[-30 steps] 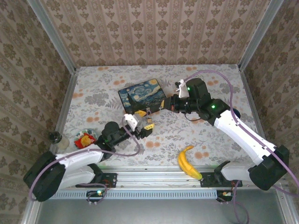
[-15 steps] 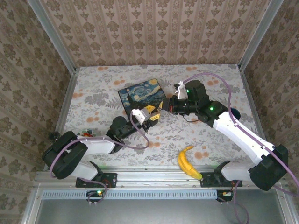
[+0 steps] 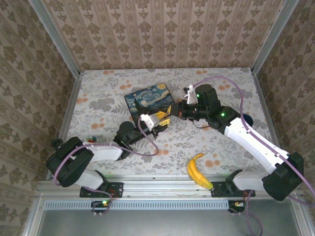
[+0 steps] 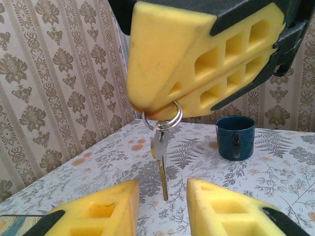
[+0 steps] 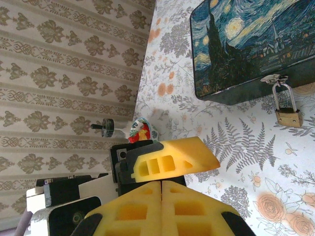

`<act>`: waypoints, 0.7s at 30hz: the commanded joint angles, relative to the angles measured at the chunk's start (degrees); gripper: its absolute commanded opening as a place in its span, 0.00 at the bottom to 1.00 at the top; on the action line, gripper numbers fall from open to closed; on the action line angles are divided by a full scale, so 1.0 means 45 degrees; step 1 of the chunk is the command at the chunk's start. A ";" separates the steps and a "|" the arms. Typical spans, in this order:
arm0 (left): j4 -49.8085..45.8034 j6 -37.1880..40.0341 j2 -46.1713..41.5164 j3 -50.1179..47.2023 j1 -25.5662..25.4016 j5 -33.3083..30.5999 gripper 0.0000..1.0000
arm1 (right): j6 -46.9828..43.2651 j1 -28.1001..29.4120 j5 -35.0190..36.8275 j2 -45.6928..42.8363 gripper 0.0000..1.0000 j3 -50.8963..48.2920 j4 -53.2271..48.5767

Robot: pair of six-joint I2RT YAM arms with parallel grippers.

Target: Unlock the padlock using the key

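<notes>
One key (image 4: 161,167) hangs from ring (image 4: 177,118) pinched in closed right gripper (image 5: 161,184), between spread fingers of left gripper (image 4: 162,183) (touching neither). One padlock (image 5: 288,117) on one box (image 5: 236,44) clasp (image 5: 272,77).

Padlock (image 5: 288,117) on box (image 5: 231,54) front, banana (image 3: 198,171) before box

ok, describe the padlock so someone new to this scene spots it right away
Find the starry-night painted box on the floral table. On its dark side wall sits a silvery clasp, and the padlock is hooked through it by a thin silvery shackle. It is the one small brass-coloured block, far smaller than the box.
</notes>
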 commanded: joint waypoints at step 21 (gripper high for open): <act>-0.2638 0.0025 -0.1548 0.0216 0.0808 0.1590 0.00 | -0.0916 0.0049 -0.0082 -0.0097 0.11 0.0154 -0.0695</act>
